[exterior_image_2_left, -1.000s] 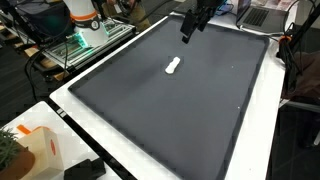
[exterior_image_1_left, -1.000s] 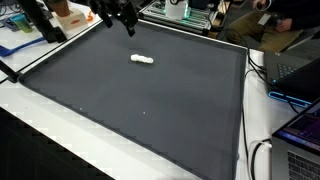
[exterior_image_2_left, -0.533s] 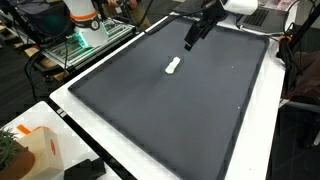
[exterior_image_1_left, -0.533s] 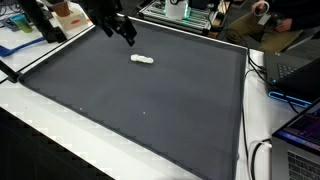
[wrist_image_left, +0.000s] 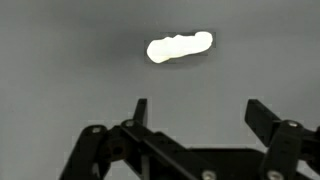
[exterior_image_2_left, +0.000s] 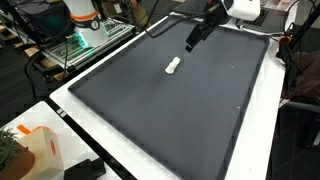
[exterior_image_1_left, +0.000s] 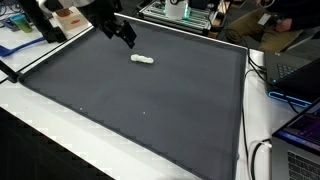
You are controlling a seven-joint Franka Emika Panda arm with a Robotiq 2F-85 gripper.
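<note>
The fingers (wrist_image_left: pixel 140 112) are spread wide and empty, held above the dark surface (exterior_image_1_left: pixel 150 120). The small white lumpy piece (wrist_image_left: pixel 180 47) is seen lying flat away from the edges, just ahead of them, untouched; nothing is grasped yet.

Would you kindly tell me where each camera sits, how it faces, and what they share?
In an exterior view: raised off a corner, facing across the dark grey mat to the white lumpy piece; black arm, open jaws top left.
In an exterior view: raised off another side, facing along the mat; arm top right.
Wrist view: faces down; open jaws below.
All share the piece.
</note>
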